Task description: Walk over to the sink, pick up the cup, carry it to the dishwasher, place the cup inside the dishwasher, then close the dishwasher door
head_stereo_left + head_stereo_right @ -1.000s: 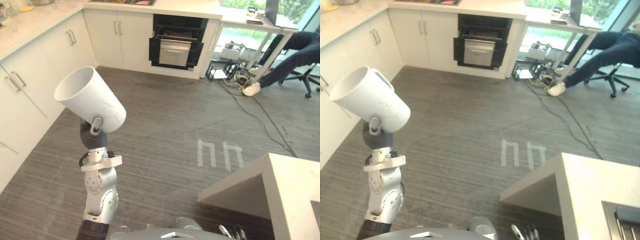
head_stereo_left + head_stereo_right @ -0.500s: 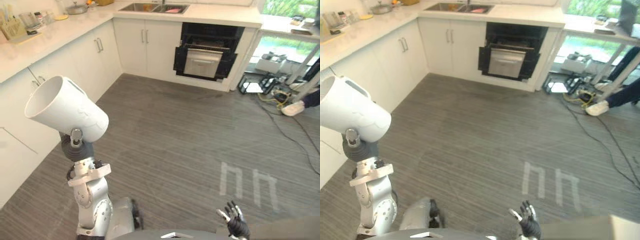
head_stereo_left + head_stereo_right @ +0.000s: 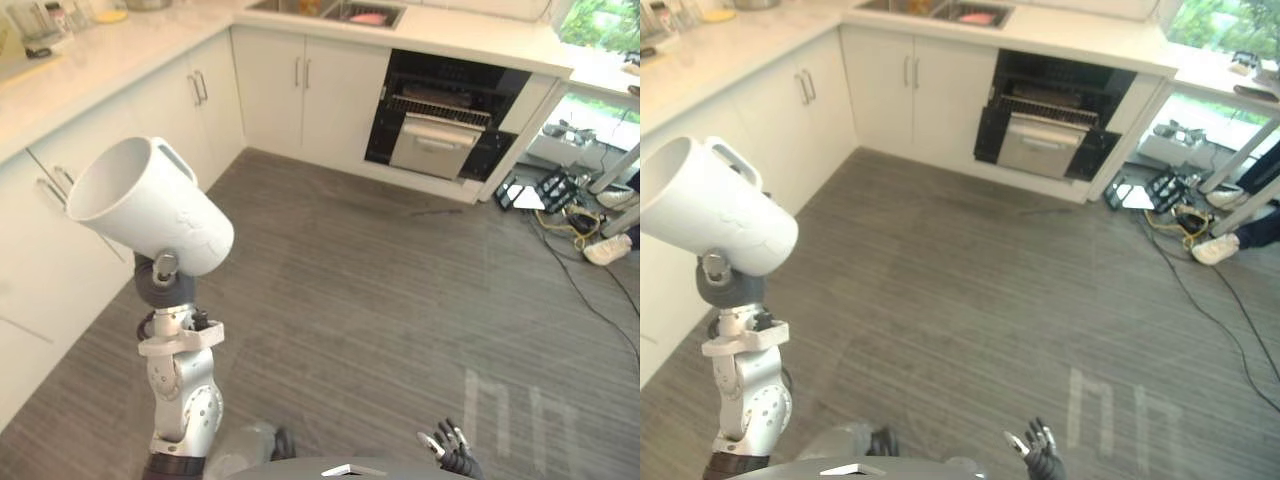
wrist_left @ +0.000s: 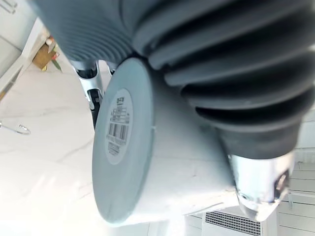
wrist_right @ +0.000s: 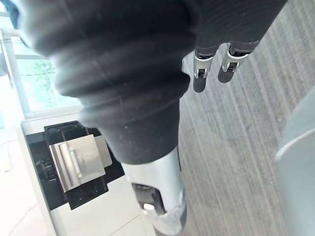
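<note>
At nine o'clock, my left hand (image 4: 259, 184) curls round the white cylindrical handled cup (image 3: 150, 205), its mouth tilted toward ten o'clock, while my right hand (image 3: 448, 457) hangs loose-fingered, empty, at five o'clock.

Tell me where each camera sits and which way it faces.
Left eye view: on the head, looking down at grey floor and open black dishwasher; left hand holds a white handled cup.
Right eye view: beside it, shares that scene; right hand low.
Left wrist view: along the left hand, at the cup's base.
Right wrist view: along the right hand, at floor and dishwasher.
</note>
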Controlling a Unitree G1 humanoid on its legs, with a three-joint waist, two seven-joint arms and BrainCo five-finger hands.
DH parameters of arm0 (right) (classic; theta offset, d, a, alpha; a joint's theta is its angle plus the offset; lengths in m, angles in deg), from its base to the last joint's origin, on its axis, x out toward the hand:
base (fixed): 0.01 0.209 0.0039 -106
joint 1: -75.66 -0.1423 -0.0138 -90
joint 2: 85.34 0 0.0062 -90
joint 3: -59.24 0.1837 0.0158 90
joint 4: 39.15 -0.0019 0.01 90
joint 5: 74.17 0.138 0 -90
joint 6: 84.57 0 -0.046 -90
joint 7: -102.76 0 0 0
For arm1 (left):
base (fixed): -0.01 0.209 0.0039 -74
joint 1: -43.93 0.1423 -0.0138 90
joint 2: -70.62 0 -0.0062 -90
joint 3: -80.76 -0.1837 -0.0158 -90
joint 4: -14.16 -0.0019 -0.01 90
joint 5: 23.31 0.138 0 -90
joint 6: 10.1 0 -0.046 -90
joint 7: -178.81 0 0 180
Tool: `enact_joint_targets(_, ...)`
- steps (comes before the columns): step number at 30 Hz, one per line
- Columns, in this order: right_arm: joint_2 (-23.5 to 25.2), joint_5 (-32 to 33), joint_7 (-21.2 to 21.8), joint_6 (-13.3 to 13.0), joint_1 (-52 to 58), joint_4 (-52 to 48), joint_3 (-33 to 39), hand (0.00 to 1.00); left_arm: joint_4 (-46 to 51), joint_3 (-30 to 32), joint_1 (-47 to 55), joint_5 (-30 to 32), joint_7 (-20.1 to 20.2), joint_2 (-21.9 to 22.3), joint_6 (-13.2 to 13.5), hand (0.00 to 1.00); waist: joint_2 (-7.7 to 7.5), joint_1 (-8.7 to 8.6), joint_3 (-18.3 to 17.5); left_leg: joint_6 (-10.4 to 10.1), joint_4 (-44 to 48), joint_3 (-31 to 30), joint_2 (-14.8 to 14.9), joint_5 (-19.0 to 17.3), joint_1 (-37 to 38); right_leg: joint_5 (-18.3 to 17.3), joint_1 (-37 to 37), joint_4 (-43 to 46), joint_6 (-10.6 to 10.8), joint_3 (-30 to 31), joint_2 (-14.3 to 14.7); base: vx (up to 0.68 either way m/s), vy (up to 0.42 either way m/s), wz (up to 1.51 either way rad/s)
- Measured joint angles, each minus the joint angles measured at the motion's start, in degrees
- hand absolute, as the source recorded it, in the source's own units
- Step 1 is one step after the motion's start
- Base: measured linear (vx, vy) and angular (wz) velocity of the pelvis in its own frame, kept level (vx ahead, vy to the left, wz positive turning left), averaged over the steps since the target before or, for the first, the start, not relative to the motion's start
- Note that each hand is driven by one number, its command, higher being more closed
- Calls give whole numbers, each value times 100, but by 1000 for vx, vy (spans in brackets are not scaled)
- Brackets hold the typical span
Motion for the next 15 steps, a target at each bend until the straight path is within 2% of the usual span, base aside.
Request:
enact_joint_targets(1,27,12,44,-10,50,-51,-13,0,0,-87,-18,2,32,-19,1,100,15,-37,-6,21,-208,-37,3,50,216,-191,-199,-52,-52,-78,63,388,120,38)
enact_joint_targets(2,148,60,82,-119,128,-193,-15,0,-66,-249,-91,9,85,-47,0,100,-7,-139,6,1,-569,-180,-2,68,674,-623,-737,-544,-146,-198,193,380,79,40)
enact_joint_targets(4,232,44,78,-150,127,-199,-85,0,-200,-335,-163,6,60,-47,-18,100,-43,-230,9,-72,-787,-330,38,27,983,-854,-1122,-1528,-292,-305,257,443,-21,48)
enact_joint_targets(5,317,14,78,-157,166,-199,-119,0,-303,-431,-249,4,38,-43,-59,100,-51,-253,24,-209,-822,-442,146,-57,1122,-843,-1219,-2592,-362,-257,361,501,-73,53)
enact_joint_targets(6,360,0,81,-159,197,-199,-125,0,-357,-477,-283,3,27,-40,-79,100,-40,-259,27,-298,-810,-468,229,-111,1189,-786,-1212,-3176,-433,-198,430,526,-97,59)
enact_joint_targets(7,433,0,87,-159,234,-203,-187,0,-375,-524,-288,-1,6,-41,-127,100,-27,-256,20,-511,-726,-468,401,-237,1295,-547,-1155,-4196,-599,71,606,364,-85,45)
enact_joint_targets(8,459,-1,98,-158,242,-207,-232,0,-374,-535,-288,-6,8,-40,-137,100,-27,-250,20,-625,-672,-477,482,-308,1332,-348,-1079,-4630,-621,207,693,557,-168,56)
enact_joint_targets(9,490,7,112,-157,346,-314,-355,0,-367,-519,-240,-78,66,-41,-139,100,-85,-214,-15,-933,-494,-466,647,-565,1516,331,-946,-5254,-676,324,736,371,-132,39)
enact_joint_targets(11,495,3,143,-149,472,-478,-508,0,-342,-495,-151,-80,107,-50,-138,100,-222,-199,-105,-1082,-449,-432,663,-773,1730,830,-911,-5141,-850,243,661,539,-233,6)
enact_joint_targets(12,348,3,135,6,371,-644,-700,0,-331,-460,68,-120,193,101,-105,100,-24,-109,-193,-1279,-249,-294,1023,-1113,1984,290,-923,-4637,-560,-11,880,673,-297,-38)
enact_joint_targets(14,319,3,133,48,207,-770,-768,0,-332,-463,114,-135,215,109,-119,100,127,-117,-176,-1358,35,-251,1211,-1068,1960,67,-950,-4345,-740,-91,1043,461,-223,-31)
enact_joint_targets(15,306,6,137,162,141,-1002,-809,0,-319,-458,135,-142,222,122,-113,100,179,-165,-167,-1306,464,-297,1289,-800,1873,-258,-917,-4124,-814,-192,1097,443,-275,-15)
